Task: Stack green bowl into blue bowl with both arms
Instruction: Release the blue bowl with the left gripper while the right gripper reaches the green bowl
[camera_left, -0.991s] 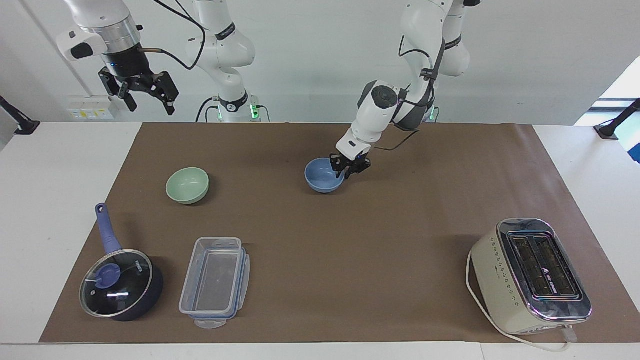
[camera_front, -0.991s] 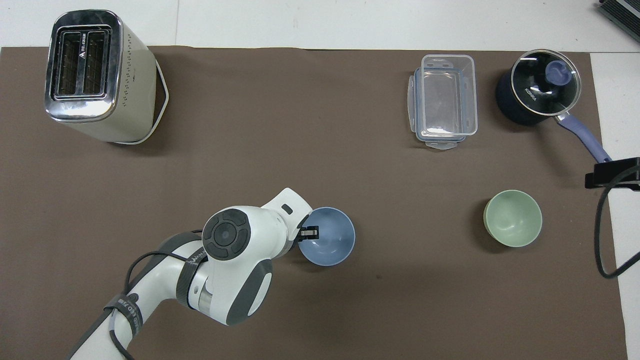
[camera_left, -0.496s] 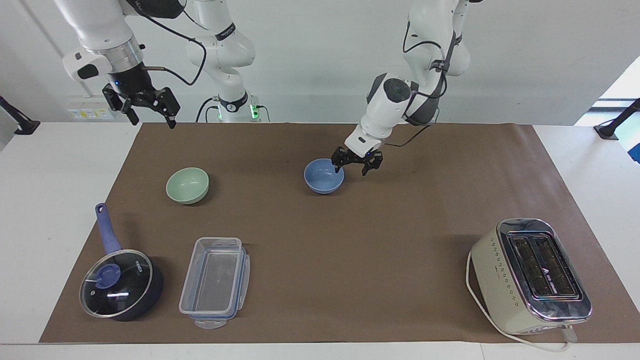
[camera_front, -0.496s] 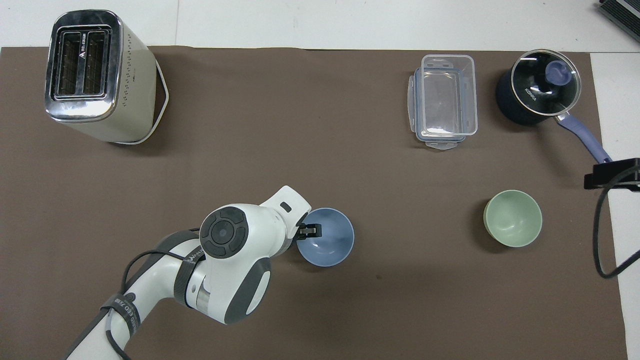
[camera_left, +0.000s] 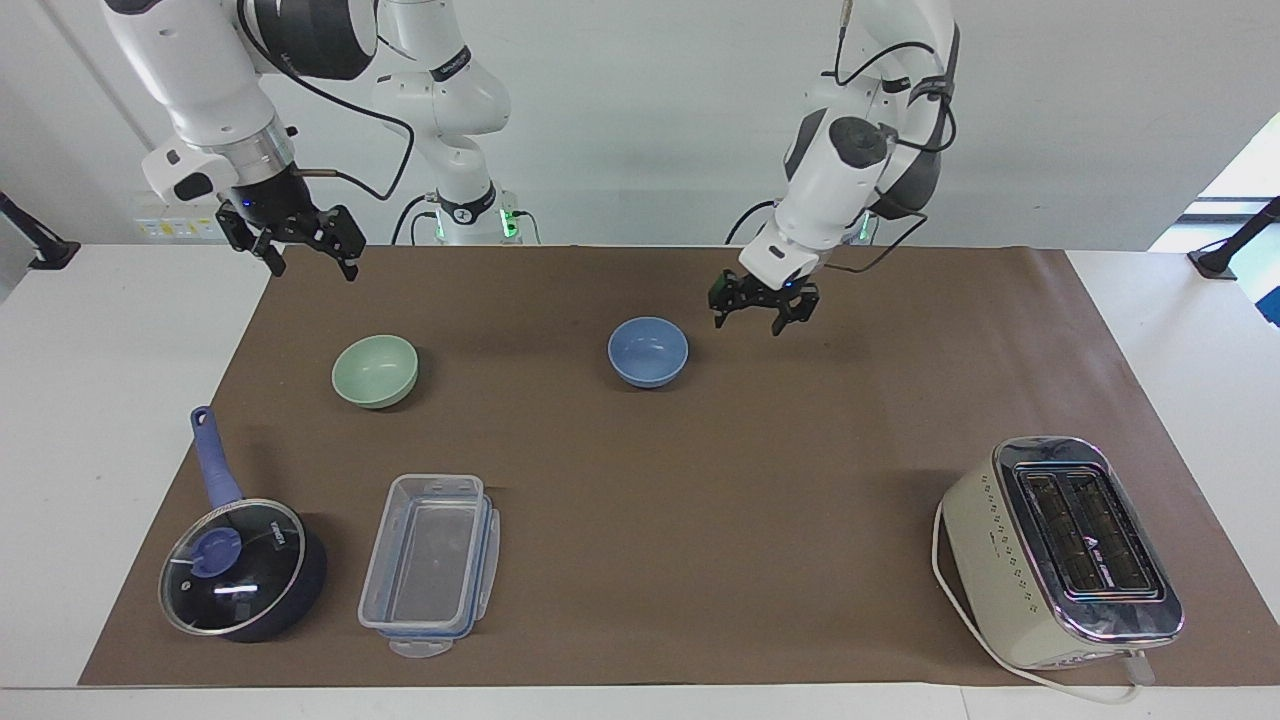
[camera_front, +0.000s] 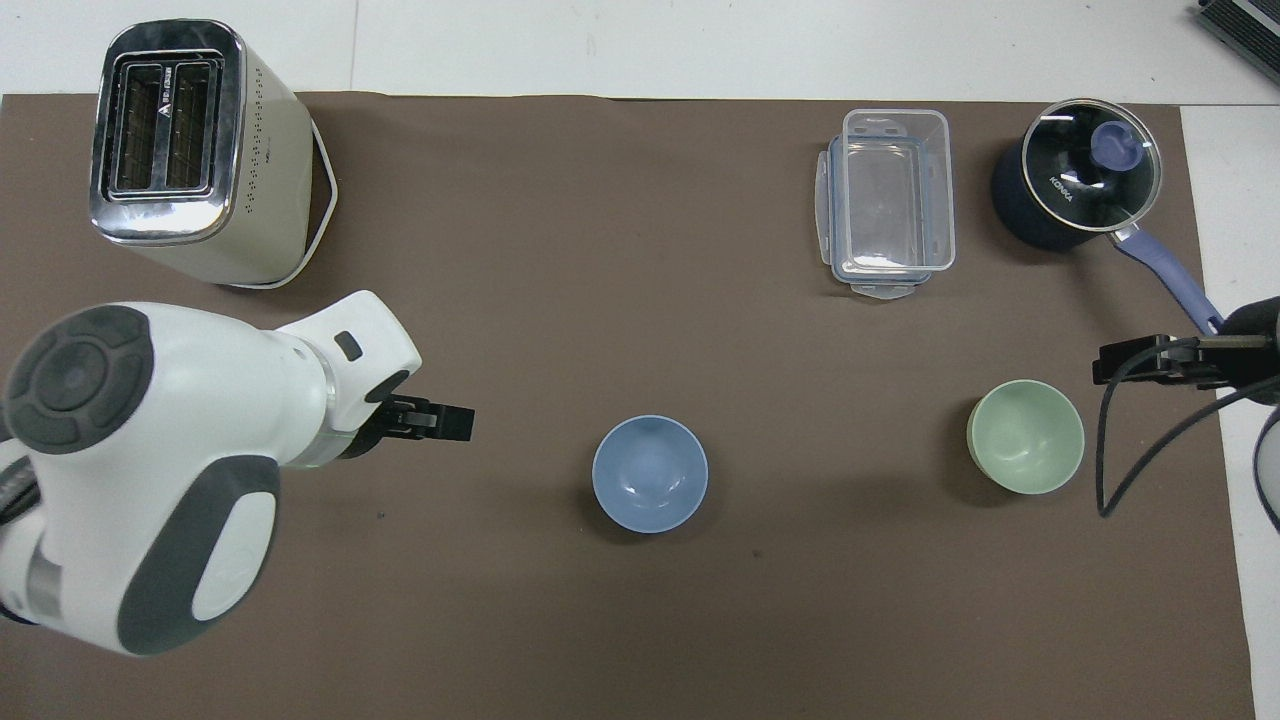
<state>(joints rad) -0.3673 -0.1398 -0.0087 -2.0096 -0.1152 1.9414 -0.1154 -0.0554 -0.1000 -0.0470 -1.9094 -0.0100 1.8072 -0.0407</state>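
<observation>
Listing contents: brown mat (camera_left: 700, 500) on a white table (camera_left: 100, 400), two arms above it.
Hidden or cut off: in the overhead view the right gripper (camera_front: 1150, 362) shows only as a dark bar at the frame edge, its fingers not readable there; the left arm's white wrist covers much of the mat near the toaster in that view, and the left arm's base is cut off in both views.
Blue bowl (camera_left: 648, 350): upright, mouth up, empty, round with no long axis; on the mat near its middle, toward the edge nearest the robots.
Green bowl (camera_left: 375, 370): upright, mouth up, empty, round; on the mat toward the right arm's end, well apart from the blue bowl.
Left gripper (camera_left: 763, 311): released, fingers spread and pointing down, holding nothing; raised over bare mat beside the blue bowl, clear of its rim.
Right gripper (camera_left: 305, 250): released, fingers apart, empty; raised over the mat's edge at the right arm's end, beside the green bowl.
Saucepan (camera_left: 243, 568): glass lid on, at the mat's corner farthest from the robots, right arm's end; handle pointing toward the robots.
Clear container (camera_left: 430, 563): beside the saucepan, long axis running toward the robots.
Toaster (camera_left: 1065, 550): at the left arm's end, near the edge farthest from the robots.
</observation>
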